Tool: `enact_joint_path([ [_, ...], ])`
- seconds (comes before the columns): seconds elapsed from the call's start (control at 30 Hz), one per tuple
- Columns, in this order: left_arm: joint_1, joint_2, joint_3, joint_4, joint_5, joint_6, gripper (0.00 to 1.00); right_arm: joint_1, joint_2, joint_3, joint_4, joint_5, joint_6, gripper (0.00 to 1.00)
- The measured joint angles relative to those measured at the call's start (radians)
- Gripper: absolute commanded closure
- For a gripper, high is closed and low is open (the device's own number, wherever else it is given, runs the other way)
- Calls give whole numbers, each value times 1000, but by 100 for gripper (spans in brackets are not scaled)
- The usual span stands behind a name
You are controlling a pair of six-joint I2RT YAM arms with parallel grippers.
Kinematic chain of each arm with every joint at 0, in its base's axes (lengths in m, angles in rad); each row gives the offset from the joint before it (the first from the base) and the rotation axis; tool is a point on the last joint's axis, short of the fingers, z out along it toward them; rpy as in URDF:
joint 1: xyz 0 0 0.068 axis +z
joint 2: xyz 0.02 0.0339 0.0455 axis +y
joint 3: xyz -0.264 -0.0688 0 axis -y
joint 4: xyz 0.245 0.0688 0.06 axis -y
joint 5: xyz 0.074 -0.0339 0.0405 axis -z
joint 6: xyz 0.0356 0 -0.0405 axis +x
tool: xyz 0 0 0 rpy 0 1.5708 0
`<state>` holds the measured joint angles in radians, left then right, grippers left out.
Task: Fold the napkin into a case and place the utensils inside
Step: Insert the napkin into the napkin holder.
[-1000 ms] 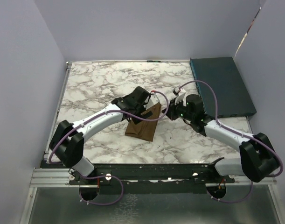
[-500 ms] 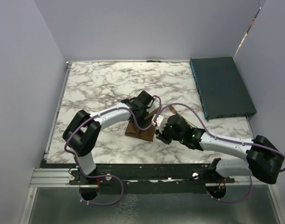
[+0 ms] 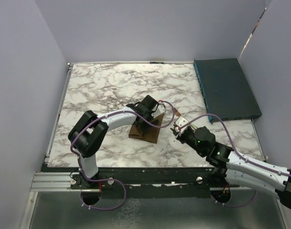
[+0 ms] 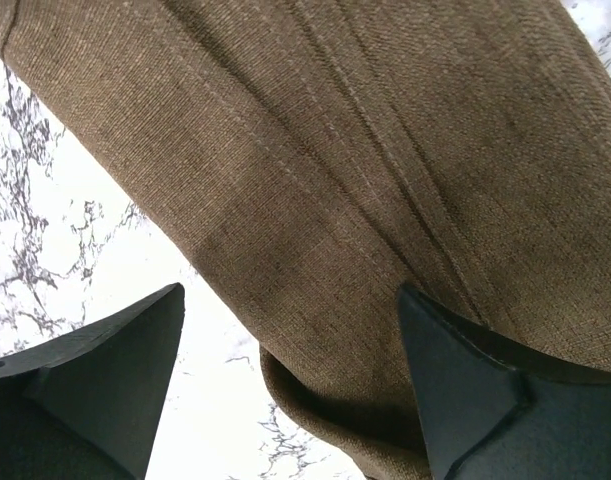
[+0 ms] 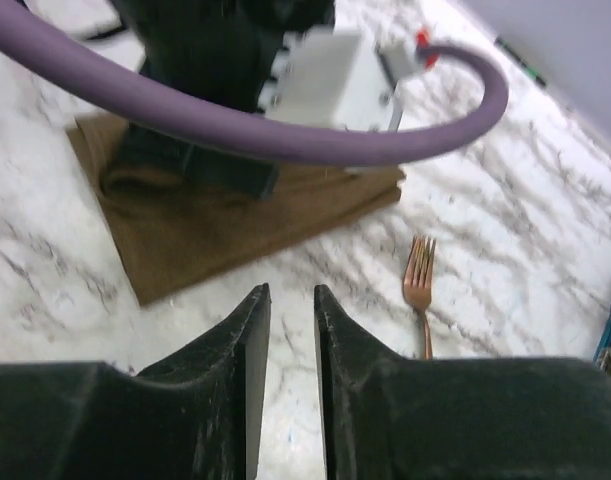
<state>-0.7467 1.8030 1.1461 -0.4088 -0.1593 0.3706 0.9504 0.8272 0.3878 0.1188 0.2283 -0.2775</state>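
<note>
- We see the napkin (image 3: pixel 144 133) folded into a broad brown oblong, lying on the marble bench (image 3: pixel 102 86) just toward 6 o'clock from its middle in the top view. Its long axis runs from about 7 o'clock to 1 o'clock.
- The left arm (image 3: pixel 114 119) reaches in from 8 o'clock and hangs directly over the napkin, hiding its far half from above.
- In the left wrist view the left jaws are spread wide. The two dark fingers (image 4: pixel 105 370) straddle the cloth, with its stitched folds and a rolled edge between them. We cannot tell whether the tips press on the fabric.
- The fork (image 5: pixel 422 290) lies flat on the bench at 3 o'clock of the napkin's far end, near the cloth but apart from it. Its tines point toward 12 o'clock in the right wrist view.
- The right jaws are parted by only a narrow slit and pinch nothing. They hover over bare marble at 4 o'clock of the napkin, and in the top view the fork is near them at 12 o'clock.
- A purple cable (image 5: pixel 285 135) arches across the right wrist view, in front of the left arm's wrist.
- A dark teal box (image 3: pixel 226 88) sits at the bench's 2 o'clock corner, well apart from the napkin.
</note>
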Motion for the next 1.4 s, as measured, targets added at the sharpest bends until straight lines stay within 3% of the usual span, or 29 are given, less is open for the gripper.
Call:
enact_joint_path([
  [0.1, -4, 6, 1, 9, 3, 43, 18, 4, -47, -10, 90, 3, 2, 63],
  [0.27, -12, 11, 0, 17, 13, 136, 20, 5, 82, 65, 66, -16, -27, 76],
  [0.4, -14, -10, -44, 59, 11, 236, 20, 6, 71, 68, 54, -45, -64, 85],
  [0.5, -2, -43, -100, 107, -10, 340, 20, 10, 64, 80, 38, -78, -93, 85],
  [0.87, 67, -102, -158, 53, -47, 626, 19, 59, 146, 133, -18, -142, -229, 59],
  [0.93, 77, -122, -170, 19, -38, 655, 16, 61, 132, 132, -4, -132, -235, 42],
  [0.97, 81, -133, -174, -4, -28, 664, 14, 62, 120, 128, 12, -125, -237, 9],
  [1.0, 85, -140, -174, -26, -15, 668, 11, 62, 106, 123, 34, -118, -234, 1],
  [1.07, 86, -153, -167, -72, 23, 661, 2, 62, 90, 115, 104, -101, -225, 0],
  [1.23, 90, -161, -50, -166, 141, 568, 1, 62, 95, 103, 188, -92, -212, 1],
  [1.4, 122, -175, 105, -186, 241, 463, 1, 62, 147, 146, 115, -156, -280, 0],
])
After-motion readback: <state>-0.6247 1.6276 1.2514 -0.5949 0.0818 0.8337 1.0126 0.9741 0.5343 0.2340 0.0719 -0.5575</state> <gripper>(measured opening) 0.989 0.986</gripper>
